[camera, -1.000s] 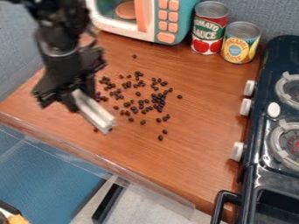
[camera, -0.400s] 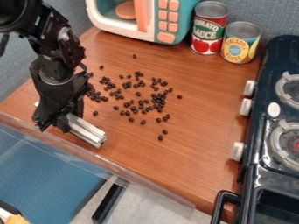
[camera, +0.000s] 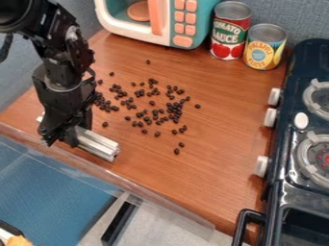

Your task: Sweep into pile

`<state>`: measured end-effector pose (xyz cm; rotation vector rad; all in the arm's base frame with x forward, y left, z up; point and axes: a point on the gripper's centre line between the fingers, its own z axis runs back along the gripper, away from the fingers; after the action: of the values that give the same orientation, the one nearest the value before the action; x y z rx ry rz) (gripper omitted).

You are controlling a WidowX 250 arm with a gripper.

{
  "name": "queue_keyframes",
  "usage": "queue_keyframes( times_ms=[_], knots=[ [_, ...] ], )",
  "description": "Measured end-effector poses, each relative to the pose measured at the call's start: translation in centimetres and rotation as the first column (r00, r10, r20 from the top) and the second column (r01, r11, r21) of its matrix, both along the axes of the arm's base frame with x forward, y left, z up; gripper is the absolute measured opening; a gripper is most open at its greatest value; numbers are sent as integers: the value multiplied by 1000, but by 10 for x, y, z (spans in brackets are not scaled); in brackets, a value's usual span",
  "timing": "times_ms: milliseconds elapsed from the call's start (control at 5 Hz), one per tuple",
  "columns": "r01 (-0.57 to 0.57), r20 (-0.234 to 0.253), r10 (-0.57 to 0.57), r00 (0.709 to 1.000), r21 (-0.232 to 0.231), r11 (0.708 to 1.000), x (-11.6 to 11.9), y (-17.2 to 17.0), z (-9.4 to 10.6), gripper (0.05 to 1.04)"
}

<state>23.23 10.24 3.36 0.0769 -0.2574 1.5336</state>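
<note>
1. A toy kitchen is being suggested by a teal-and-white play microwave [camera: 200, 23] with orange buttons [camera: 180, 28].
2. This is being supported by a dark stove [camera: 286, 166] with burners [camera: 315, 138] and white knobs [camera: 271, 117].
3. Pantry goods are being suggested by a red-labelled can [camera: 229, 36] and a yellow-labelled can [camera: 262, 52].

The camera looks down at a slant on the brown wooden tabletop [camera: 218, 115], facing the blue-grey textured wall [camera: 302, 17], near enough to crop the black toy stove [camera: 292, 192] at right.
</note>
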Motion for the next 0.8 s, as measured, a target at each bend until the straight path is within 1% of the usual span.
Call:
queue_keyframes(
  times_ms=[400,600,800],
  knots=[
    [-19,-23,19,1000,6,1000,1,6,-12,368],
    [-23,-33,24,999,20,1000,4,8,-16,368],
    [-26,-36,27,999,22,999,11,7,-18,368]
  ],
)
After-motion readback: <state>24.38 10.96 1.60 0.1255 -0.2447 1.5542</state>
